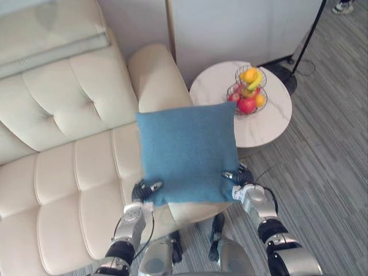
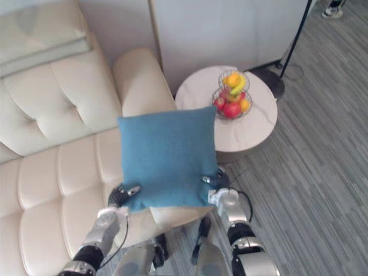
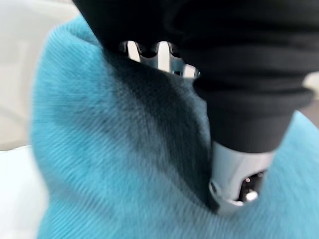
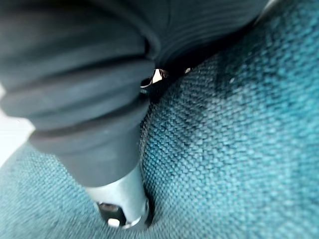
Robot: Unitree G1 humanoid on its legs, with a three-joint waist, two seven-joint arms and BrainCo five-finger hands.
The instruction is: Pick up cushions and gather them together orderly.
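**Blue cushion held up by its two lower corners, over the sofa**

The robot has the blue cushion [image 1: 187,152] off the seat and upright in the middle of the frame, its flat face turned up towards the head camera. The left hand [image 1: 145,190] has the lower left corner and the right hand [image 1: 237,176] the lower right. Each hand is still closing in a pinch. In the wrist views a thumb [image 3: 238,186] digs into the teal weave and dents it, with the other fingers behind the cloth. Gripping both corners looks deliberate to me, since it stops a soft square from sagging or twisting while it is carried.

The cushion hangs over the cream sofa [image 1: 69,167], in front of its rounded armrest, and does not seem to rest on the seat. A pale folded shape [image 1: 52,34] lies along the sofa back at upper left. It may be another cushion or a throw, and I can't tell which from here.

To the upper right stands a round marble-topped side table [image 1: 273,123] carrying a wire fruit basket [image 1: 248,92]. It sits just beside the cushion's top right corner, so a swing that way risks clipping it.

I judge the pick-up done and the placing yet to come.
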